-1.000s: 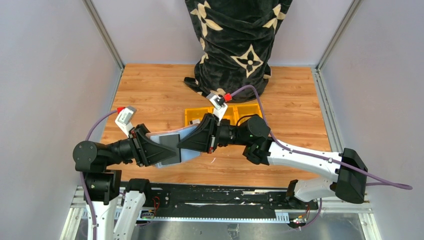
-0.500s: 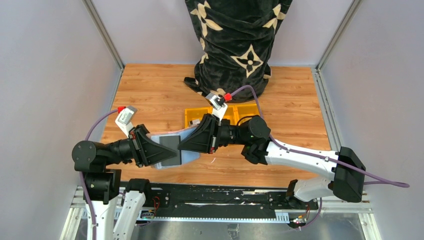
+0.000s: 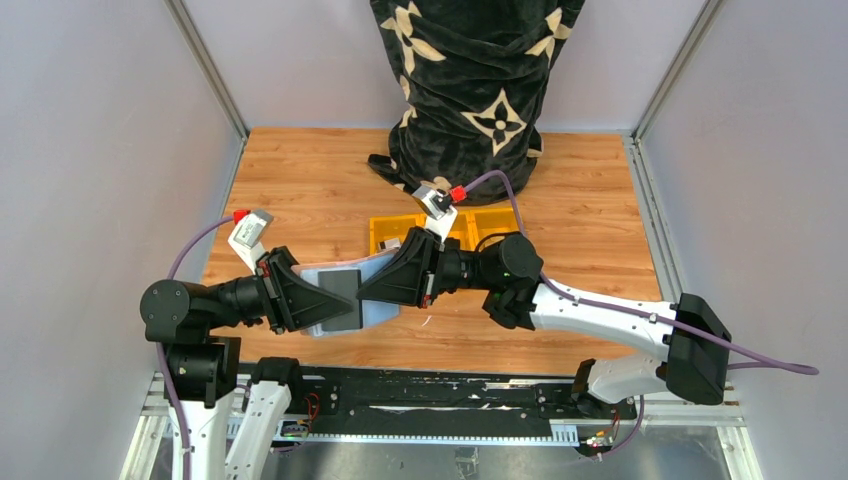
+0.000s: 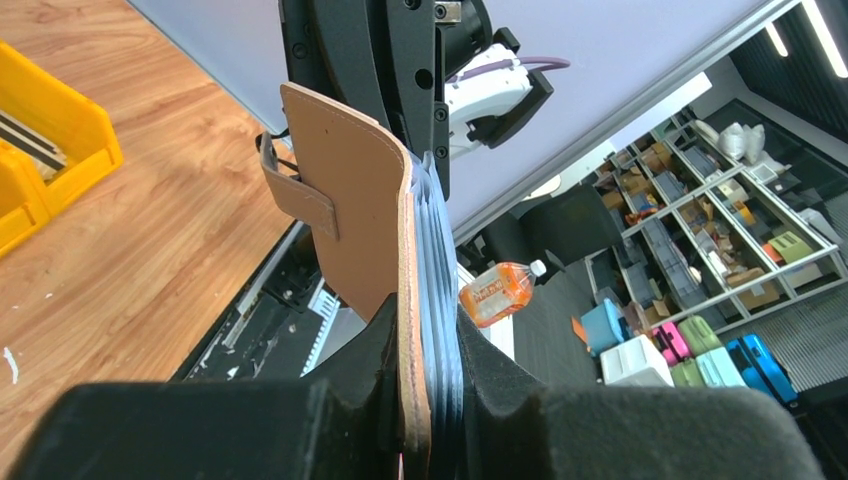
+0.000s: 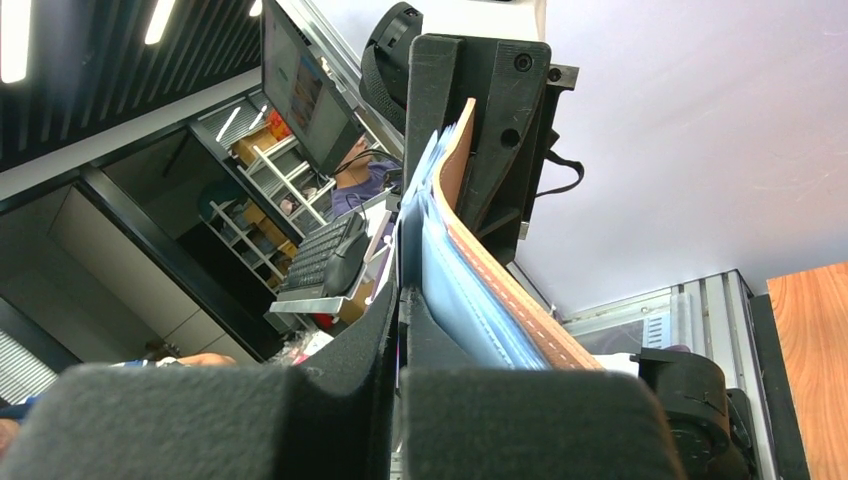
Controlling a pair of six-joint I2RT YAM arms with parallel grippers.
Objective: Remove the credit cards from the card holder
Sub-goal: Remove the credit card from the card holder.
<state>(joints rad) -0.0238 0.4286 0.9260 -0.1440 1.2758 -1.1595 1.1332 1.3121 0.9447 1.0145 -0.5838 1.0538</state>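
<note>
The card holder (image 3: 378, 312) hangs above the table between both arms, folded open with its pale blue inside up. In the left wrist view its brown leather cover (image 4: 345, 200) and little tab stand upright, with blue card edges (image 4: 437, 250) stacked beside it. My left gripper (image 4: 428, 340) is shut on this stack, also seen from above (image 3: 335, 300). A grey credit card (image 3: 340, 283) lies on the holder. My right gripper (image 3: 368, 290) meets it from the right. Its pads (image 5: 400, 300) are shut on a thin card edge (image 5: 402, 225), with the holder's leather (image 5: 500, 290) just outside.
A yellow compartment tray (image 3: 495, 220) sits on the wooden table behind the grippers, with a small dark item (image 3: 392, 243) in its left section. A black patterned cloth bundle (image 3: 470, 80) stands at the back. Grey walls close both sides.
My left gripper has tightened on the holder and its arm has shifted slightly left. The right arm has barely moved.
</note>
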